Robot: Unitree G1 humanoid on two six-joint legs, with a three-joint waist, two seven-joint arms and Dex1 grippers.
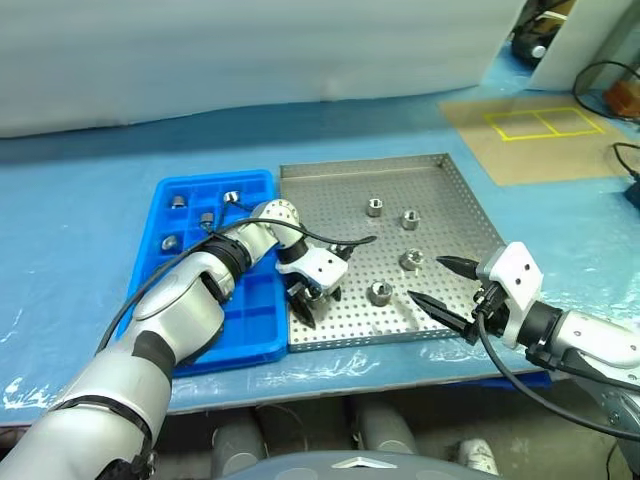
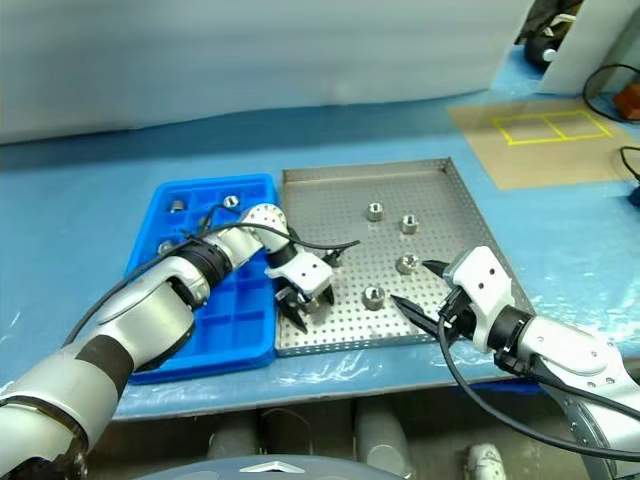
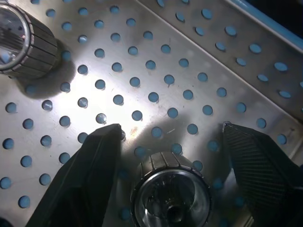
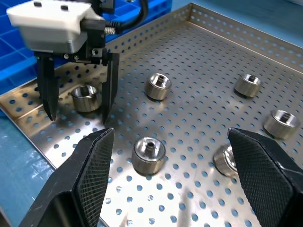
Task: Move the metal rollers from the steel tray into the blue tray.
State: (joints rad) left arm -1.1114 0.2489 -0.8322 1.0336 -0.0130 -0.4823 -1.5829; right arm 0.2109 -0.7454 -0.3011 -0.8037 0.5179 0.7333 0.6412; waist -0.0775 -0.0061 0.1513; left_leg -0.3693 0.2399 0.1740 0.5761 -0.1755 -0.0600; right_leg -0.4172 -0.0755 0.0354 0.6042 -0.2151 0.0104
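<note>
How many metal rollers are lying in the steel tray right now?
6 metal rollers: one inside the open left gripper, one beside it, two before the right gripper, one part-hidden, two farther off.

We see shiny silver metal rollers (image 4: 149, 153) with fine ribbed sides on the grey steel tray (image 1: 445, 185), whose floor is dotted with a regular grid of small round holes. The blue tray (image 1: 250, 335) is bright blue plastic, split into square compartments. Under both lies a pale blue surface (image 1: 80, 230). Left hand (image 4: 78, 113) has a white body and black fingers (image 4: 46, 87); right hand (image 1: 440, 283) is the same, white block with black fingers, their inner faces cross-hatched. Beyond, a brown sheet (image 1: 520, 135) carries yellow rectangle outlines.
</note>
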